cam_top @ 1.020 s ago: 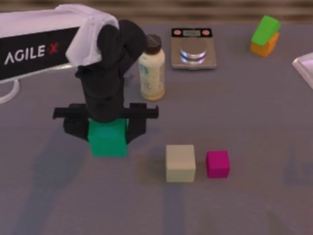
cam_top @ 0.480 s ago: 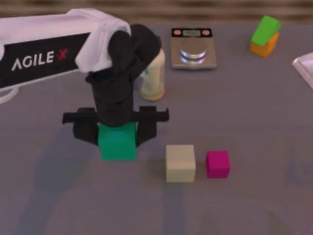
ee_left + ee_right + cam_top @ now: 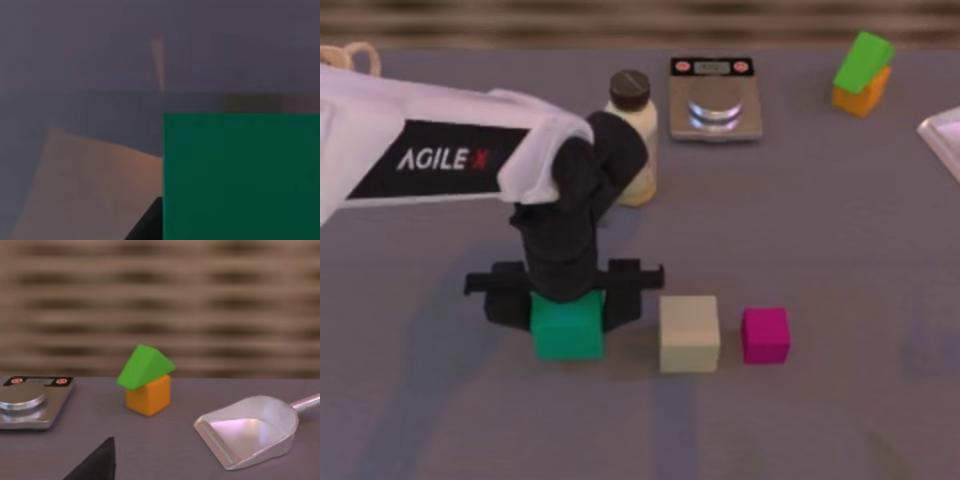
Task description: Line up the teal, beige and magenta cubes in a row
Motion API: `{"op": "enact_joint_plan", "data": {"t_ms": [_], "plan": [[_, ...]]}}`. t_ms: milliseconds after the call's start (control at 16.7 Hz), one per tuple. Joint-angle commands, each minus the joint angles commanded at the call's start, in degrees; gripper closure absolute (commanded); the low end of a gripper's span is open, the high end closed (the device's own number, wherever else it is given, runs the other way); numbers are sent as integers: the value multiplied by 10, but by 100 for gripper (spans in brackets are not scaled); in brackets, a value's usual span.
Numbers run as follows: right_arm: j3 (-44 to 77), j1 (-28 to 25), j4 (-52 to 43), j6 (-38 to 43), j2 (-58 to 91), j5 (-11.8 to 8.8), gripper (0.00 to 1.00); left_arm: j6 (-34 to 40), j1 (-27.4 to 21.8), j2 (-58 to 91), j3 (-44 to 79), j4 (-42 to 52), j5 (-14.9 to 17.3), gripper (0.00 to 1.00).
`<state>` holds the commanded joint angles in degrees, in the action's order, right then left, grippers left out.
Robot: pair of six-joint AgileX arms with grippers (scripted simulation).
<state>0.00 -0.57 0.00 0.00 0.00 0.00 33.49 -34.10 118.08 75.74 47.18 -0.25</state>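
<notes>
My left gripper (image 3: 567, 312) is shut on the teal cube (image 3: 568, 332), one dark finger on each side of it. The cube is low at the table, just left of the beige cube (image 3: 689, 333), with a narrow gap between them. The magenta cube (image 3: 765, 335) sits close on the beige cube's right, and all three lie roughly on one line. In the left wrist view the teal cube (image 3: 240, 175) fills the near side and the table shows beside it. My right gripper (image 3: 142, 474) is parked outside the top view.
A cream bottle (image 3: 632, 140) stands right behind my left arm. A kitchen scale (image 3: 713, 98) is at the back centre. A lime-green slanted block (image 3: 863, 58) rests on an orange block (image 3: 860, 97) at the back right. A metal scoop (image 3: 250, 432) lies at the right edge.
My left arm has carried the teal cube to the right and toward the table's front, closer to the beige cube. The beige and magenta cubes have not moved.
</notes>
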Motion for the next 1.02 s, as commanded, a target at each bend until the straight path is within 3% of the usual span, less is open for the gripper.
{"op": "enact_joint_plan", "data": {"t_ms": [180,960,1020], "plan": [[0,0,0,0,0,0,0,0,0,0,0,0,0,100],[0,0,0,0,0,0,0,0,0,0,0,0,0,2],[0,0,0,0,0,0,0,0,0,0,0,0,0,0]]}}
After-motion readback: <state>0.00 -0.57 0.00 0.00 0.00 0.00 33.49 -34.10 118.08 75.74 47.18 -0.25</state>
